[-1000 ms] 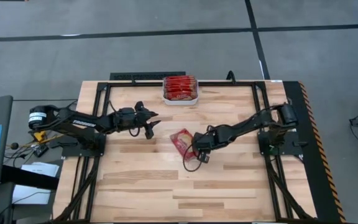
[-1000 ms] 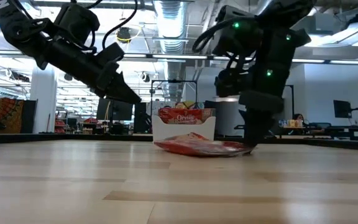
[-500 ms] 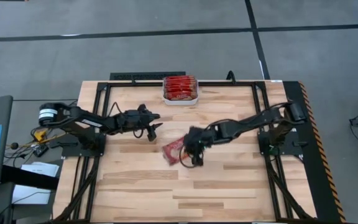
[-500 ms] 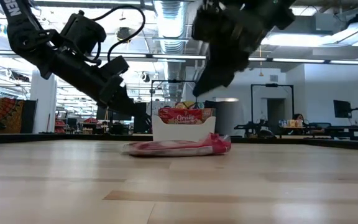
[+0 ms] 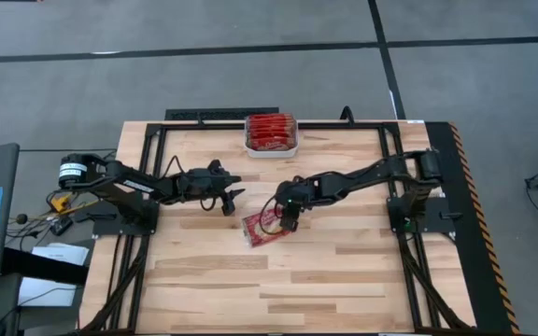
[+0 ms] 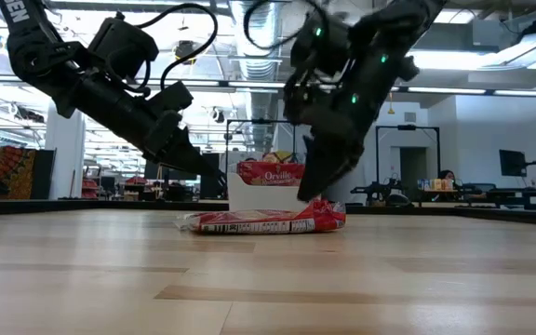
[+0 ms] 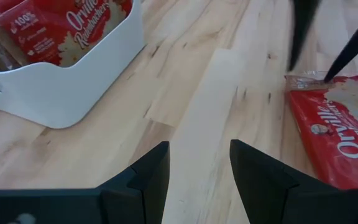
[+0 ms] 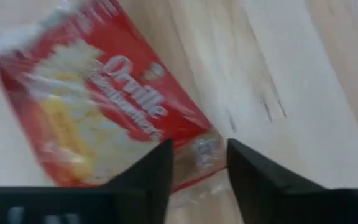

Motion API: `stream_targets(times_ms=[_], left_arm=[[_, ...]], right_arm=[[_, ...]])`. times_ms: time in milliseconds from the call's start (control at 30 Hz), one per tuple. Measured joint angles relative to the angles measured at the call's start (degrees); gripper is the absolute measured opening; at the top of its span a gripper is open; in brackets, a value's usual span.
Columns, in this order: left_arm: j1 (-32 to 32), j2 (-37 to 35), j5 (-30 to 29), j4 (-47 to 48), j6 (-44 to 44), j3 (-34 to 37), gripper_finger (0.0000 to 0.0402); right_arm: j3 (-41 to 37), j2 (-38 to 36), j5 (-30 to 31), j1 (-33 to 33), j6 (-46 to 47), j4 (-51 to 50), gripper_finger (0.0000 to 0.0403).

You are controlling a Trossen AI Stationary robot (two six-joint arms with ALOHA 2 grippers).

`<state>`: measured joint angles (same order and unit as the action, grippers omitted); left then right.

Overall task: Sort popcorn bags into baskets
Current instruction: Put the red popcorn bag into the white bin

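Picking up the last loose bag [image 5: 265, 227], flat on the table [image 5: 344, 280] at mid-width, well short of the bin [image 5: 271, 147] at the far edge, already packed with red bags. Right tool [image 5: 286, 221] poised over the bag's right end, fingers apart, tips straddling the clear crimped edge in the wrist view, nothing clamped yet. Left tool [image 5: 230, 193] hanging open and empty just left of the bag, aimed toward it. Next, probably: closing on that edge, lifting, carrying to the bin and slotting in beside the others; little room left there, so a tight fit likely. Against a second ago: bag slid leftward and turned, right tool shifted left with it, left arm drawn in slightly.
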<state>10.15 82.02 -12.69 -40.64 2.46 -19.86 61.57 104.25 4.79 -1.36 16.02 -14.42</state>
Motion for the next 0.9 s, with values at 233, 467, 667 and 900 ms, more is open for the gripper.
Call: stream_targets(times_ms=[233, 467, 667, 900], left_arm=[[0.0, 0.0, -0.16, 0.66, -0.04, 0.0, 0.0159], [0.07, -0.01, -1.7, 1.19, -0.04, 0.0, 0.0159], [0.07, -0.02, -3.31, 0.78, -0.9, 0.0, 0.0159], [0.07, -0.02, -4.4, 0.35, -1.56, 0.0, 0.0159]], right_arm=[[0.17, 5.15, -4.43, -2.38, -0.93, 2.15, 0.0289], [0.41, 7.78, -7.27, -1.83, -2.61, 2.43, 0.0265], [0.25, 7.41, -7.27, -1.1, -2.98, 1.77, 0.011], [-0.02, 4.33, -2.02, -0.35, -2.91, -1.43, 0.0015]])
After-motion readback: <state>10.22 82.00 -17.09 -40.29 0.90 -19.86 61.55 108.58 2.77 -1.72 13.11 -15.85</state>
